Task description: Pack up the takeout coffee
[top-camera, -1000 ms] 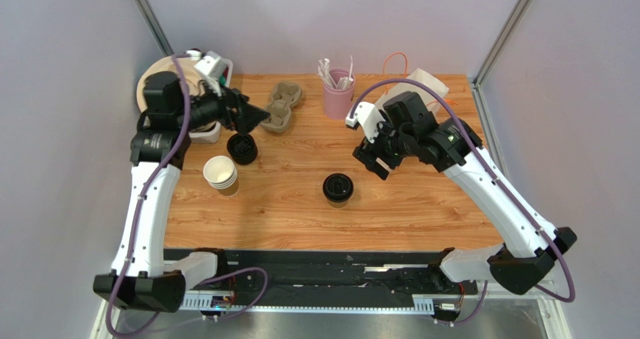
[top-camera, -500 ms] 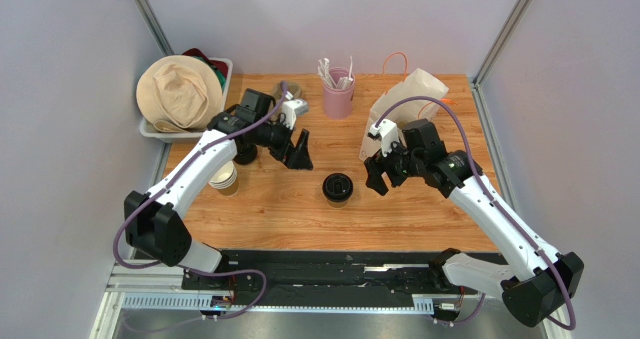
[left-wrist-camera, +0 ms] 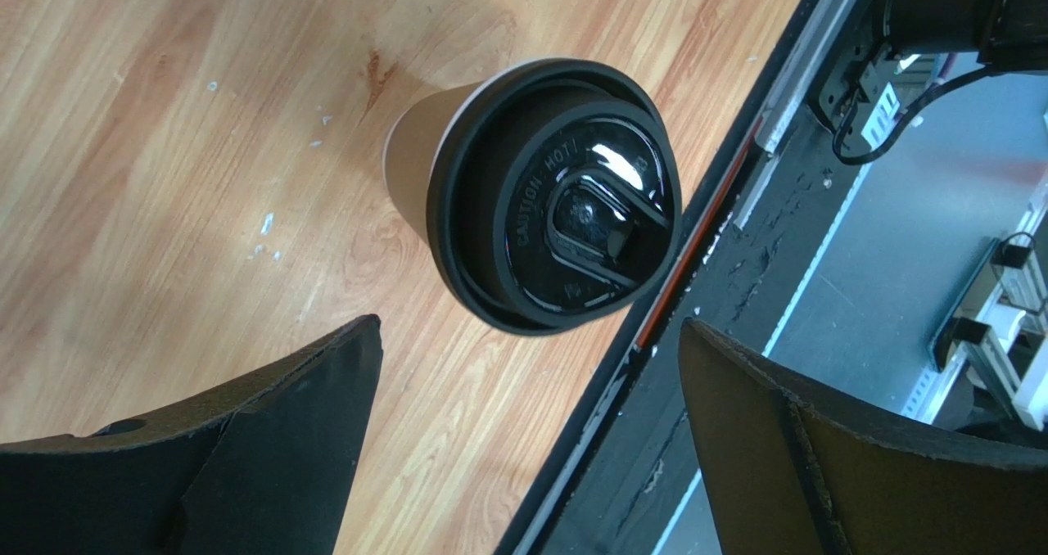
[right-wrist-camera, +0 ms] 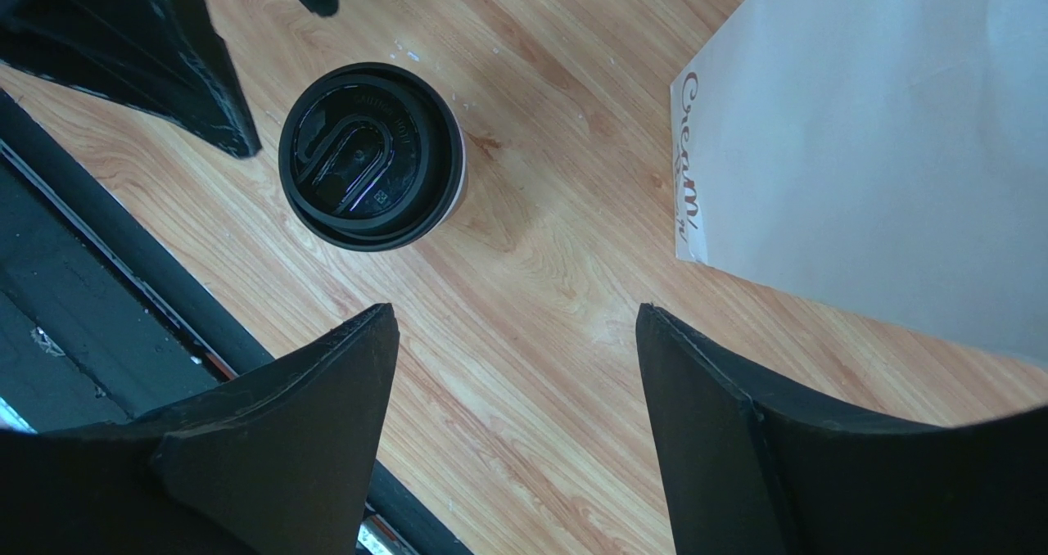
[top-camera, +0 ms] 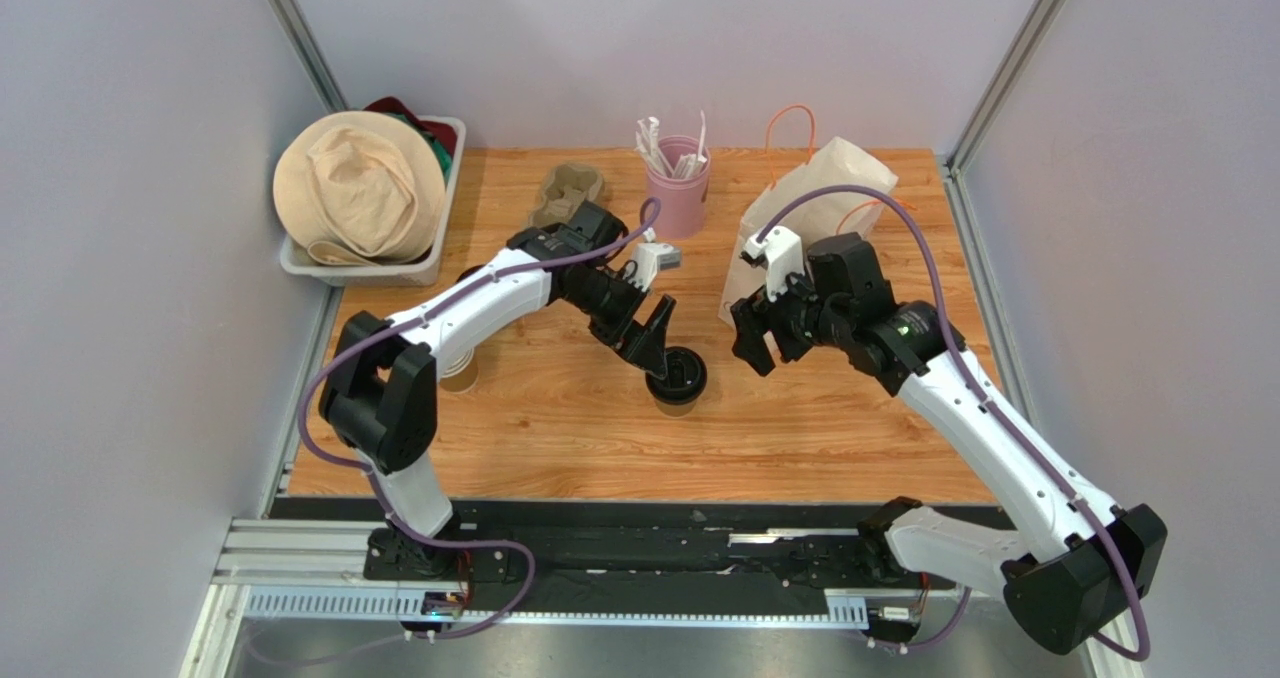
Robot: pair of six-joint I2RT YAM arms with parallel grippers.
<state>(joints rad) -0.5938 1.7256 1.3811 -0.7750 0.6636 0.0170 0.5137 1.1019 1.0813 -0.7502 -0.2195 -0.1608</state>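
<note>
Left wrist view is showing my left gripper [left-wrist-camera: 529, 328] spread wide and gripping nothing, with the lidded coffee [left-wrist-camera: 541, 199] standing upright on the table [left-wrist-camera: 148, 113] just ahead of the gap, not yet between the fingers. I am judging that a clean grasp is calling for centring the brown cup wall between both fingers below the lid, so the lid is not getting pried off. My right gripper [right-wrist-camera: 517, 316] is hanging open and empty, near the bag [right-wrist-camera: 861, 150].

Cup [top-camera: 676, 380]: left gripper [top-camera: 654, 345] crowds 11 o'clock, right gripper [top-camera: 759, 348] 2, bag [top-camera: 819, 198] beyond (upright); 6 o'clock side free.
</note>
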